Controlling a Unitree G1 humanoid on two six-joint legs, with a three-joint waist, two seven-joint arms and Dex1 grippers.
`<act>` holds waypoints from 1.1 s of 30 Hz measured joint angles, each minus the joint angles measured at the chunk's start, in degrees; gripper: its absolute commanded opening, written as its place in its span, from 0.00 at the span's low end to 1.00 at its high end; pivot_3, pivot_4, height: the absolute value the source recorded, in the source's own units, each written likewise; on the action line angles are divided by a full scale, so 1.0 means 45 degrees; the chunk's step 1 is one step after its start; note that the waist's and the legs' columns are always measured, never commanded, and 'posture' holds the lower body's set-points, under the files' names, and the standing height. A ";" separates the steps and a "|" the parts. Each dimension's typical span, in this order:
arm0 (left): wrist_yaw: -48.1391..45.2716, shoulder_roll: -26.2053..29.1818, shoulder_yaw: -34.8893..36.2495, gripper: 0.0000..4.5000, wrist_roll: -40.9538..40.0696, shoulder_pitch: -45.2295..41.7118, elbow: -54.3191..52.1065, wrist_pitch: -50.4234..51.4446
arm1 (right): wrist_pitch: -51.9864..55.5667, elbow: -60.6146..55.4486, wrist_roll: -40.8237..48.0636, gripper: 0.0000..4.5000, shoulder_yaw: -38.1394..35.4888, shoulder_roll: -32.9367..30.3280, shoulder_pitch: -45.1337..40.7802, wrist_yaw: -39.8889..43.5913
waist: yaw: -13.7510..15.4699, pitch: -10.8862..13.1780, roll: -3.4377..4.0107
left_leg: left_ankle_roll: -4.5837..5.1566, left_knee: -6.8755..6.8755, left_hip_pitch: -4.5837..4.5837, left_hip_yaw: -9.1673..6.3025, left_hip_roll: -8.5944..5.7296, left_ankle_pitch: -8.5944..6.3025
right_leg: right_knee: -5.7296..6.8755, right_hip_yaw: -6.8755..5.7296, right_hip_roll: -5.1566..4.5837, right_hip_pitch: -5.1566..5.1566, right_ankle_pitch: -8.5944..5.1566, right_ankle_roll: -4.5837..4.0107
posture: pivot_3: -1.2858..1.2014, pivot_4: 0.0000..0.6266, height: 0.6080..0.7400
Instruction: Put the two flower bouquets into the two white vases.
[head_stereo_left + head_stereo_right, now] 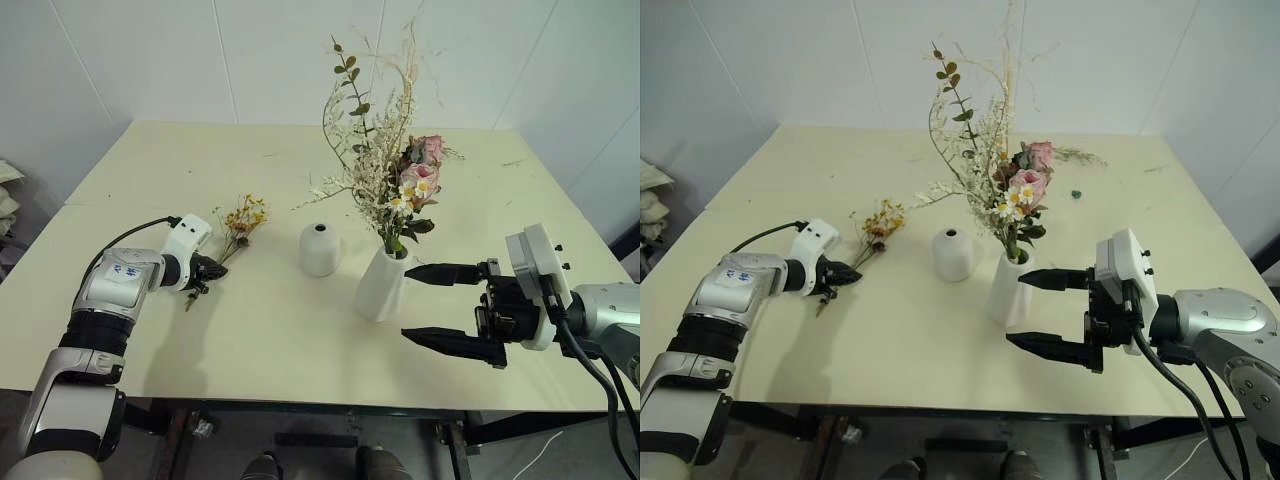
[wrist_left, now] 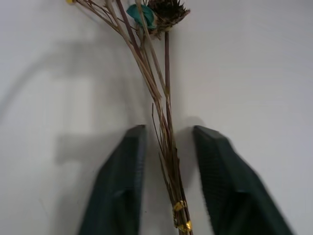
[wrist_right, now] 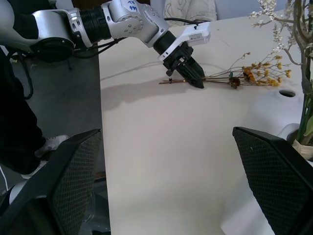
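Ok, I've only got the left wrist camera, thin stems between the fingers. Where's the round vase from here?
Observer: The squat round vase stands just to the right of the small bouquet, with nothing in its hole.
Operator: And the other bouquet?
Observer: The big rose bouquet is already standing in the taller vase, which is right of the round one.
Operator: Is the right arm in the way?
Observer: The right gripper hangs open to the right of the taller vase, holding nothing.
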 measured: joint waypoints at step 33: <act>-0.4145 -0.3677 0.5271 0.01 -0.5173 -0.2796 0.2248 -0.7039 | -0.1075 0.1896 -0.2091 1.00 -0.1516 -0.0019 0.2070 0.0823 | 0.0308 0.0004 -0.0008 | -0.0002 0.0033 -0.0022 0.0002 -0.0012 0.0001 | -0.0010 0.0001 -0.0003 0.0007 0.0026 0.0038 | 0.52 0.24 1.00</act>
